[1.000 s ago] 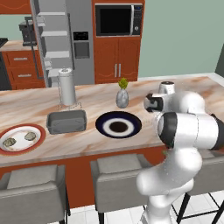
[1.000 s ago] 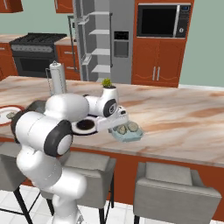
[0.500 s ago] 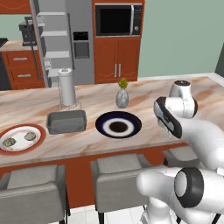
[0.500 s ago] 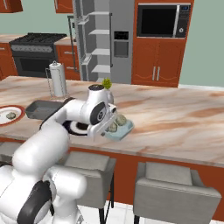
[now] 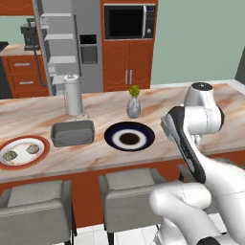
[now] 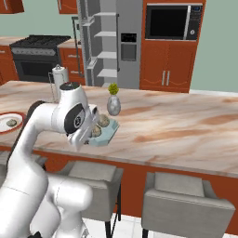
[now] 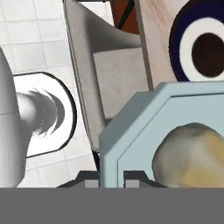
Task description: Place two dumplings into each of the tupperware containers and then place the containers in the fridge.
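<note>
Looking from the left base view, the arm bends over the counter edge with its hand hidden behind its own links; well away from it sit the dark grey container [image 5: 72, 133], the dark blue plate [image 5: 129, 136], and a red-rimmed plate [image 5: 21, 151] carrying two dumplings [image 5: 32, 149]. Behind them stand a paper-towel roll [image 5: 73, 95], a small vase [image 5: 133, 106], and the open fridge [image 5: 69, 45] beside the microwave [image 5: 129, 21]. From the right base view, the gripper [image 6: 95, 135] is pinched tight on the rim of the light blue-grey container [image 6: 105, 133], holding it tilted above the marble counter [image 6: 176, 132], with two more dumplings [image 6: 103, 121] resting inside, just beyond the fingers. The vase is just behind the held tub. In the hand view, the fingertips [image 7: 90, 180] clamp either side of the container's pale rim, one dumpling lying close ahead, and the blue plate and a grey stool [image 7: 100, 65] farther off below.
</note>
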